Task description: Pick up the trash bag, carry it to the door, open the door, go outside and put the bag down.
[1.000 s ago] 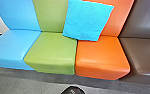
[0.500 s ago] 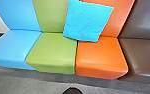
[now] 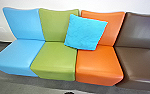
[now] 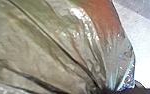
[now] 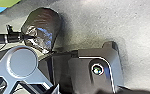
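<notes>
1. Left claw (image 5: pixel 26 37): gripping the trash bag (image 5: pixel 44 23), apparently by its gathered neck. Right claw: cannot tell open or closed.
2. Bag body swells out just beyond the left one, over grey floor (image 5: pixel 91 22).
3. Well apart, farther out: green seat (image 3: pixel 54 58), orange seat (image 3: pixel 97 61), blue cushion (image 3: pixel 84 32).
4. Progress (judged): pick-up done, still indoors; reaching door, opening, exit, set-down left.

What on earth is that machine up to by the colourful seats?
The robot seems to be carrying a trash bag, gathered at the end of its left arm; it looks not yet put down. Ahead is a row of blue, green, orange and brown seats, with a turquoise cushion on it.
</notes>
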Robot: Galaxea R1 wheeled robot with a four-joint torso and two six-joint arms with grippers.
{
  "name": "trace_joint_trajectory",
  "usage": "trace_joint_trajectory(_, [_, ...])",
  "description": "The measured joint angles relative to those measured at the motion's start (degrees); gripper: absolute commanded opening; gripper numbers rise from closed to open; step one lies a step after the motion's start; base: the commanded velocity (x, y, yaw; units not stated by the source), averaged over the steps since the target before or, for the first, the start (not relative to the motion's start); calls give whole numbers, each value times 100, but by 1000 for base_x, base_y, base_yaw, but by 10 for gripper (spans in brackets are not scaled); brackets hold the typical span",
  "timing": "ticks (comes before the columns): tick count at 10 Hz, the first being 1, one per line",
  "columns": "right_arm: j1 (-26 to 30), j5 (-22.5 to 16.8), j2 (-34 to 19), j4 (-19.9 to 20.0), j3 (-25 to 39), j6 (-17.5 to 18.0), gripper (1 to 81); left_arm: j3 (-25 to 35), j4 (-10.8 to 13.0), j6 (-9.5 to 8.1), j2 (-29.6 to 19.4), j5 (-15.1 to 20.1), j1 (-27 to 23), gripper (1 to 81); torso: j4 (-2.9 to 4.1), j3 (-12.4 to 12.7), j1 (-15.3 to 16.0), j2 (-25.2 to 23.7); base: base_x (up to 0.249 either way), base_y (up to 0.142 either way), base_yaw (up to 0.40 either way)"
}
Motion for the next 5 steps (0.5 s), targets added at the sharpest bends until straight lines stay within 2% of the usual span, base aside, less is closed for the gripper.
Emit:
trace_joint_trajectory(3, [-151, -17, 339, -2, -277, 0, 811, 61, 1, 2, -78, 62, 96, 10, 0, 568, -371, 566, 0, 0, 0])
trace_joint_trajectory(5, [-350, -6, 684, -2, -568, 0, 811, 400, 6, 0, -256, 115, 129, 10, 0, 942, -617, 937, 0, 0, 0])
